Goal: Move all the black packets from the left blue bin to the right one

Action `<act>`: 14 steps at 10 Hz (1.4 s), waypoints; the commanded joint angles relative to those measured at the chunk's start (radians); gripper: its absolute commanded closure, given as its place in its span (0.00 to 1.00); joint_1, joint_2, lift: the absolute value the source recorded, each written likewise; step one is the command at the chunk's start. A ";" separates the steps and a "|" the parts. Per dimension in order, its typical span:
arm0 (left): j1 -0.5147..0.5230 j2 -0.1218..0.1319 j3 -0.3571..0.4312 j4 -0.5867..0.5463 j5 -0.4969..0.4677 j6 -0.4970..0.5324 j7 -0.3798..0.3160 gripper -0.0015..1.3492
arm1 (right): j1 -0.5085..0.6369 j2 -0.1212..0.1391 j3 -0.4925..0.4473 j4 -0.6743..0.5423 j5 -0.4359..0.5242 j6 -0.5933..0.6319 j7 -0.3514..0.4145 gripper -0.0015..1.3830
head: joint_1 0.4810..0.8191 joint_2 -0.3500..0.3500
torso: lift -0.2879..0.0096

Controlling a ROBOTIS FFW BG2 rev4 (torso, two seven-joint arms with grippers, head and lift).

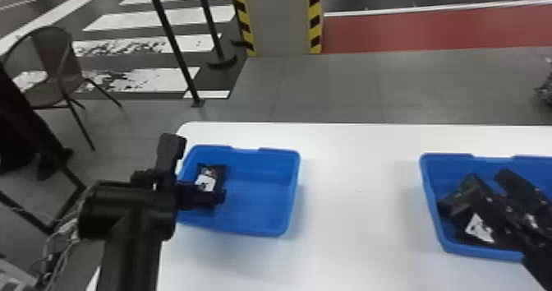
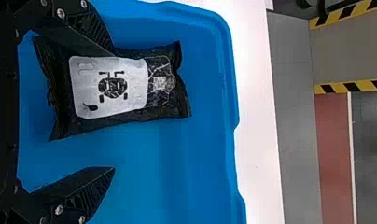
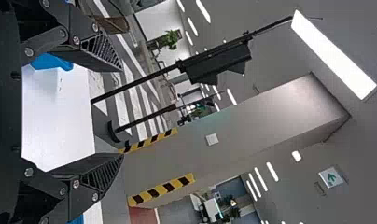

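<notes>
Head view puts one black packet (image 1: 206, 180) yet to be moved, on the left side of the left blue bin (image 1: 256, 206), with the left gripper (image 2: 113, 109) over it, fingers wide apart, gripping nothing. At least one packet (image 1: 478, 229) lies in the right bin (image 1: 480, 251), the full count hidden beneath the right gripper (image 3: 122, 113), partly open and empty.

In the head view, the left fingers (image 1: 205, 195) hide part of the packet (image 1: 206, 182) and of the left bin's (image 1: 279, 151) wall. The right bin (image 1: 445, 158) runs off the right edge; the right fingers (image 1: 511, 181) cover some of its packets (image 1: 479, 229), too blurred to count. The desk (image 1: 357, 187) is cut off at right and bottom. In the left wrist view, one finger overlaps the packet's long side.
</notes>
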 commanded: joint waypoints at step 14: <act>0.033 0.001 -0.018 -0.054 -0.029 -0.103 -0.044 0.89 | -0.010 0.000 0.011 0.015 -0.030 0.020 0.020 0.30 | 0.63 0.84 | 0.60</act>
